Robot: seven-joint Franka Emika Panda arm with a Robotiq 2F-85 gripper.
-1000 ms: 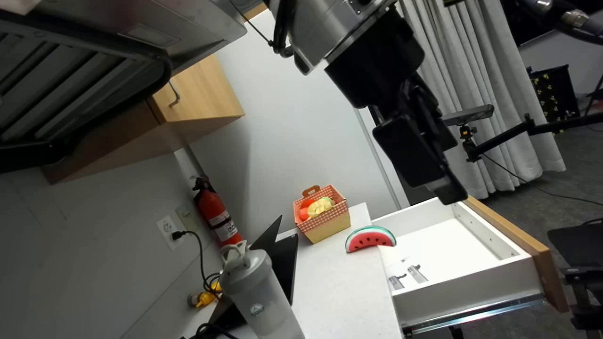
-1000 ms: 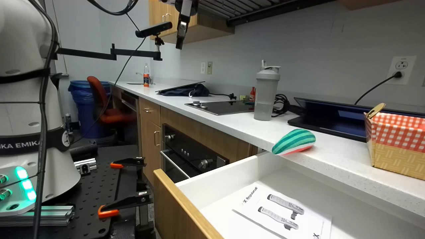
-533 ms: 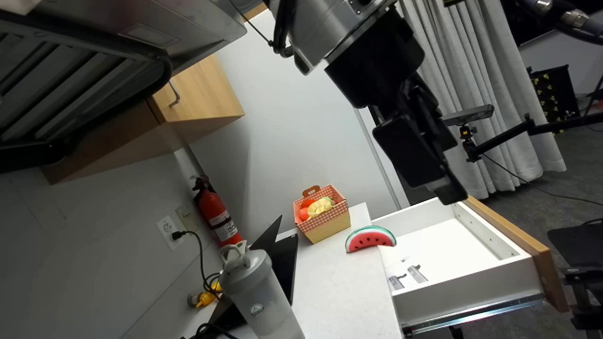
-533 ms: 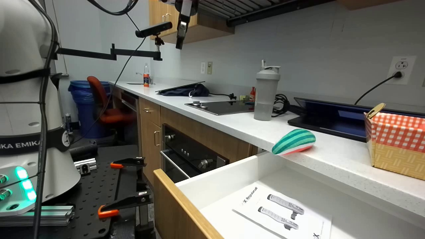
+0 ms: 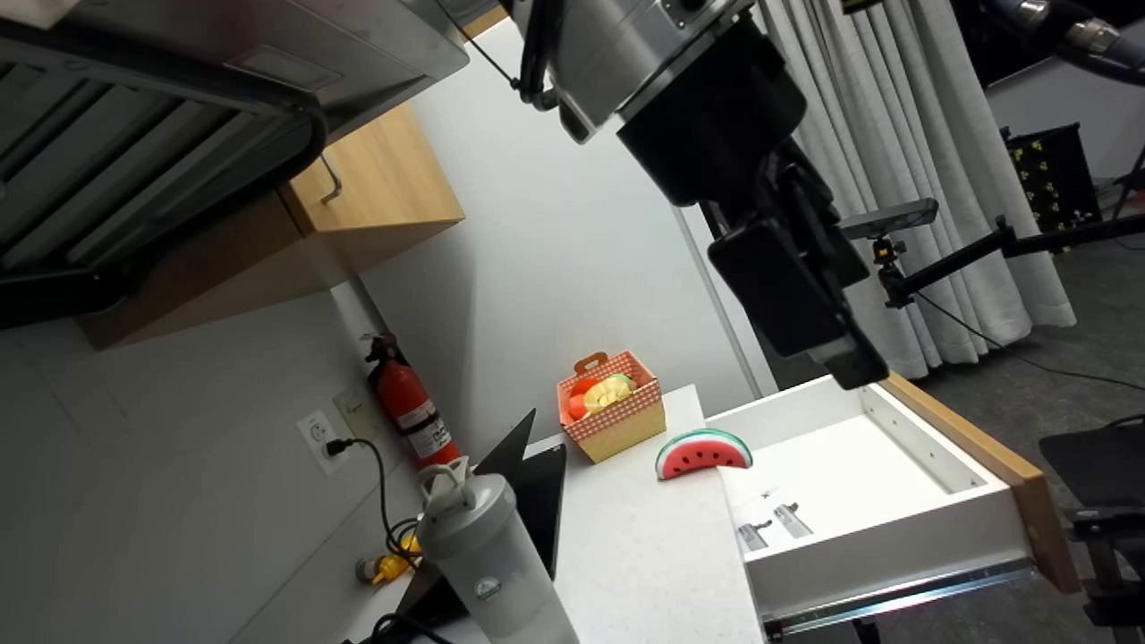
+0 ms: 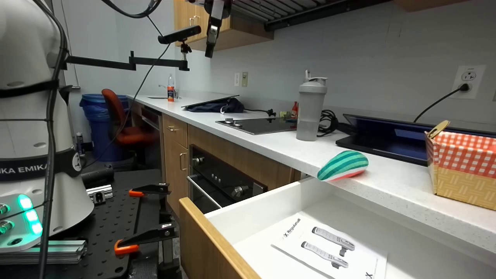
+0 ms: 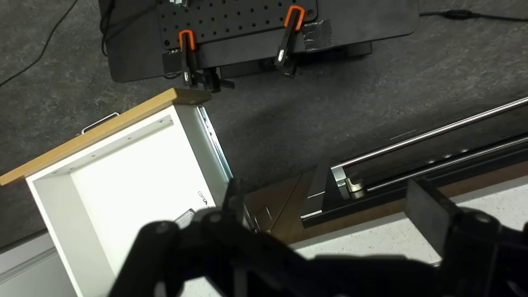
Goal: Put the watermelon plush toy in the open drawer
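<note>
The watermelon plush toy (image 5: 704, 454) stands on the white counter at its edge beside the open drawer. It also shows from its striped green side in an exterior view (image 6: 343, 165). The open drawer (image 5: 886, 546) has white walls and a wooden front, and shows in an exterior view (image 6: 217, 228) and at the left of the wrist view (image 7: 196, 144). My gripper (image 5: 854, 358) hangs high above the counter, well apart from the toy. It also shows in an exterior view (image 6: 211, 42). In the wrist view its fingers (image 7: 332, 208) are wide apart with nothing between them. The toy is out of the wrist view.
A checkered basket (image 5: 626, 429) of toy food stands behind the toy. A shaker bottle (image 6: 310, 112) and a black laptop (image 6: 383, 145) stand on the counter. A printed sheet (image 6: 329, 248) lies in the drawer. A range hood (image 5: 170, 152) hangs overhead. A camera (image 6: 179, 35) sits on a bracket.
</note>
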